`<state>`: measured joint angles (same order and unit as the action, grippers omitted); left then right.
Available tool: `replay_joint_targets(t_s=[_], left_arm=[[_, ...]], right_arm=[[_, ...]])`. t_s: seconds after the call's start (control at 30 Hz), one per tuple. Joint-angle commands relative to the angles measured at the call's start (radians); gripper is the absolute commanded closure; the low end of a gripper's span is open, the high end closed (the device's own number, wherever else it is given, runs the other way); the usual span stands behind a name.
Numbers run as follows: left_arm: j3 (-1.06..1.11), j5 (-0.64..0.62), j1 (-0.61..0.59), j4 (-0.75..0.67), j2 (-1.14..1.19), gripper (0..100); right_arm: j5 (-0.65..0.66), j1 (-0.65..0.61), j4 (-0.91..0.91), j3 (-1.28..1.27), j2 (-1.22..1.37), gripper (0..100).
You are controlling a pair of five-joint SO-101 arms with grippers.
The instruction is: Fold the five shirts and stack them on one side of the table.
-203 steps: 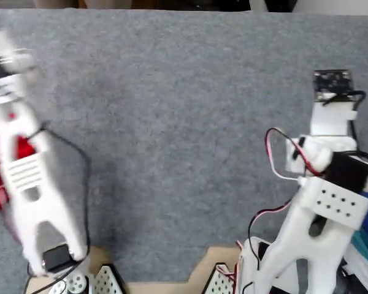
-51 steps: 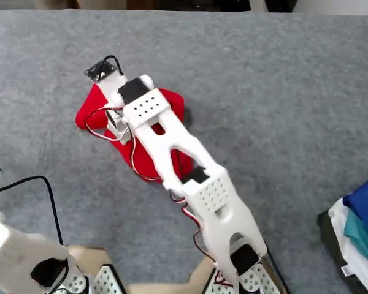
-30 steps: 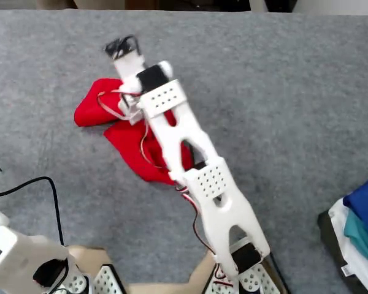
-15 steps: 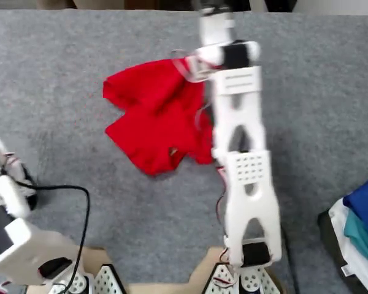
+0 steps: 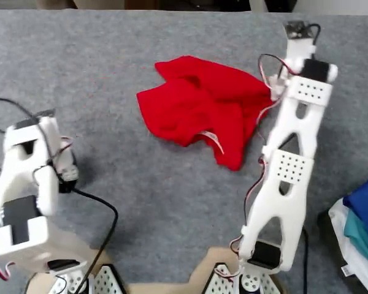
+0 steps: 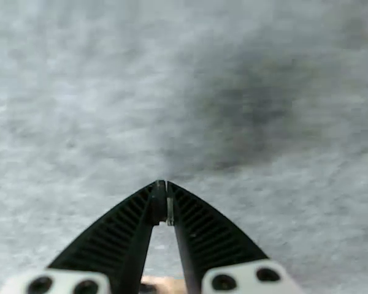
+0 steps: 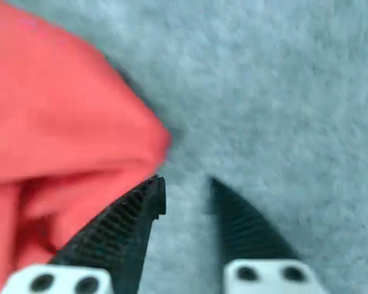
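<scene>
Lying crumpled: one red shirt [image 5: 199, 110] beside right pincer [image 7: 185, 185].

Your right arm [image 5: 288, 171] is white plastic with dotted hole panels and red-and-black wires [image 5: 265, 61]; your left arm [image 5: 24, 177], also white, carries a black cable [image 5: 110, 209]; fingers [image 6: 202, 226] black, ribbed.

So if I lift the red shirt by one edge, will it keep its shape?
Probably not: the shirt lies crumpled in soft folds, so it should droop. It looks thin, likely light. On the fuzzy grey table it may bunch rather than slide.
</scene>
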<state>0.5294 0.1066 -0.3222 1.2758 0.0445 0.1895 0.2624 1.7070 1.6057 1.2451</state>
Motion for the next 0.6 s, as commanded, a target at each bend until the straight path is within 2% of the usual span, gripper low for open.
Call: replay_joint_targets(t_s=[0.0,0.1,0.27,0.37,0.43,0.57], left_arm=[[-0.069,-0.114,0.138,-0.012,-0.045,98],[-0.190,-0.218,0.249,-0.008,-0.045,98],[-0.362,-0.316,0.445,-0.006,-0.036,98],[-0.390,-0.325,0.546,-0.014,-0.033,98],[-0.407,-0.391,0.591,-0.021,-0.035,98],[-0.411,-0.491,0.672,-0.124,-0.010,98]], right_arm=[[0.054,0.064,0.025,0.039,-0.004,59.8],[0.069,0.111,0.046,0.056,-0.005,54.1],[0.071,0.176,0.075,0.064,-0.018,59.6],[0.068,0.189,0.078,0.059,-0.041,63.2],[0.068,0.185,0.080,0.056,-0.053,65.5],[-0.005,0.173,0.080,0.056,-0.076,69.1]])
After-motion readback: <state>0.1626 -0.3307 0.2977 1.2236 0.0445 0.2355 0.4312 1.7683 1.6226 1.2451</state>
